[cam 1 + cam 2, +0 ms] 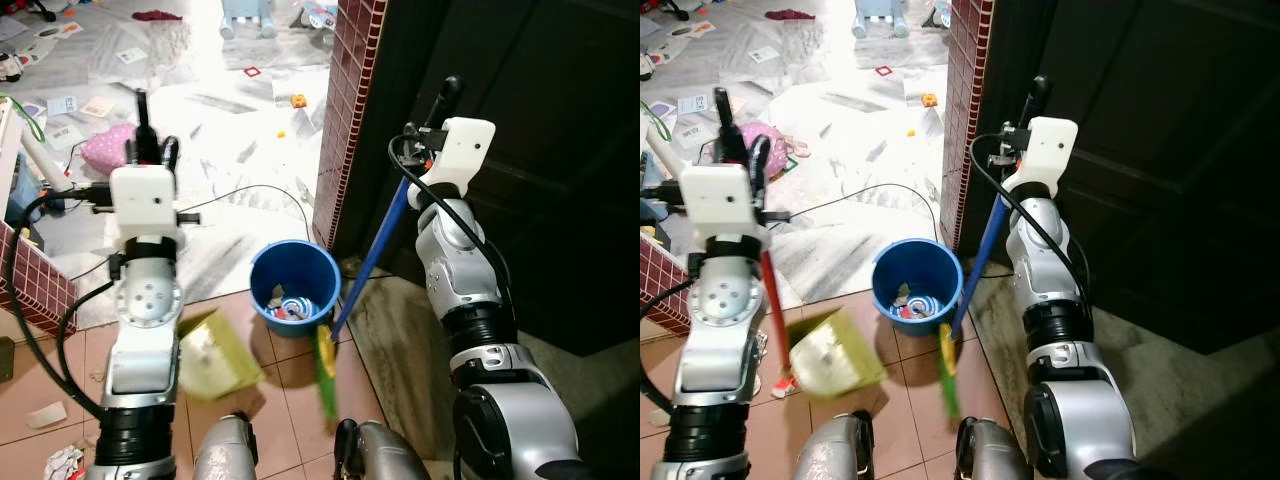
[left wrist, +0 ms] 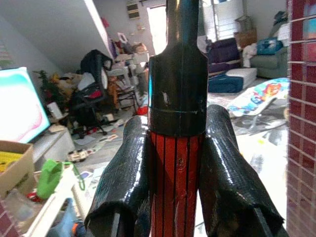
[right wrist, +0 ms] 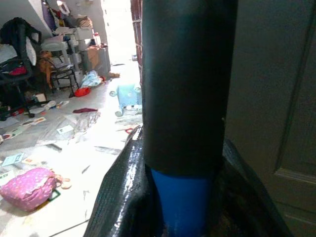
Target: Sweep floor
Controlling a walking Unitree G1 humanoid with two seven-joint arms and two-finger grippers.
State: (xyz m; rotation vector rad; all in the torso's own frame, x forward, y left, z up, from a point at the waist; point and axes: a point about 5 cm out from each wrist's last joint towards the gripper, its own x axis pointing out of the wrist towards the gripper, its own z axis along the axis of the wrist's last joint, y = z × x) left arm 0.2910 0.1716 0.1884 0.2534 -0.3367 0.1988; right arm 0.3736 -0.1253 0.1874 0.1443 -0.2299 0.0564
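Both grippers clamp long handles over the tiled floor [image 1: 300, 400].
Right gripper [image 3: 182, 197] grips the blue-shafted broom [image 1: 372, 255]; left gripper [image 2: 180, 192] squeezes the ribbed red dustpan handle [image 1: 770, 295], yellow dustpan [image 1: 832, 352] beside the round blue bucket [image 1: 290, 288].

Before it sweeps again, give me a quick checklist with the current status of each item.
1. Right gripper shut on the blue broom handle: ok.
2. Left gripper shut on the red dustpan handle: ok.
3. Yellow dustpan resting flat on the floor: cannot tell, blurred.
4. Broom head low beside the blue bucket: ok.
5. Floor swept: not ok, crumpled paper lies on the tiles.
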